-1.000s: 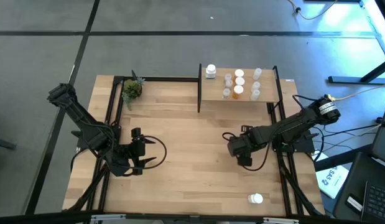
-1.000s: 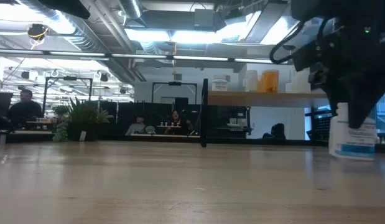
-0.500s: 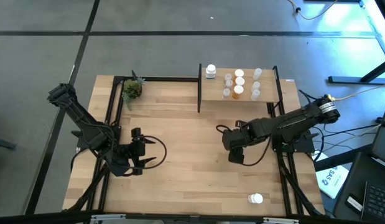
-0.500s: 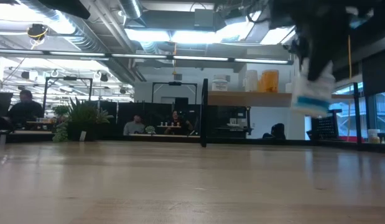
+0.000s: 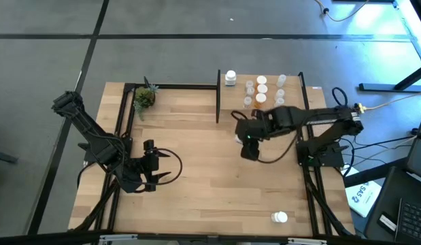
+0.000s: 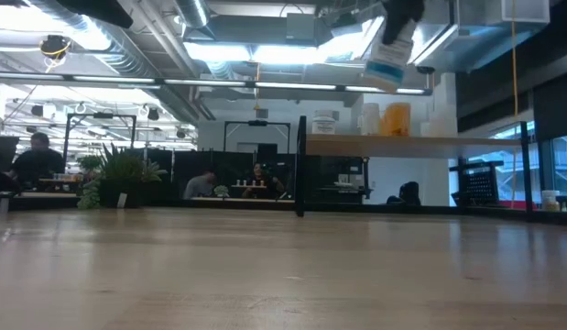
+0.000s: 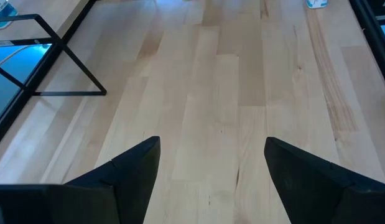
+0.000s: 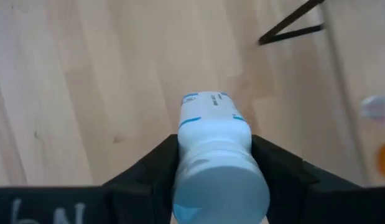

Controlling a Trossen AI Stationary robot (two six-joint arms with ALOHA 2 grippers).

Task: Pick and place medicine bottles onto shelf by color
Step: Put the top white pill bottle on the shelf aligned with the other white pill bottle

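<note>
My right gripper (image 5: 243,140) hangs over the table just in front of the shelf (image 5: 292,102), shut on a white medicine bottle (image 8: 214,155) with a blue label. In the low view that bottle (image 6: 389,57) hangs higher than the shelf board (image 6: 375,145). On the shelf stand several bottles: a white one (image 5: 230,77) at its left end, clear ones (image 5: 280,92) and orange ones (image 5: 260,99). Another white bottle (image 5: 280,217) stands on the table near the front right. My left gripper (image 5: 166,169) waits open above the left half of the table. My right gripper pinches the bottle's upper body (image 8: 187,144), just below the cap, between its two fingers (image 8: 148,168). The fingers come steeply from above. The bottle is lifted clear of the table and tilted, its bottom end (image 6: 384,75) lowest.
A small green potted plant (image 5: 144,97) stands at the far left corner. Black frame posts (image 5: 217,95) edge the shelf and the table's sides. Bare wood (image 7: 211,93) lies between the two arms. People sit in the room behind the table.
My right gripper has risen from the table and gone toward the far edge and the shelf, shifting a little left. The white bottle, which stood on the table a second ago, has been lifted clear and now hangs tilted above shelf height.
</note>
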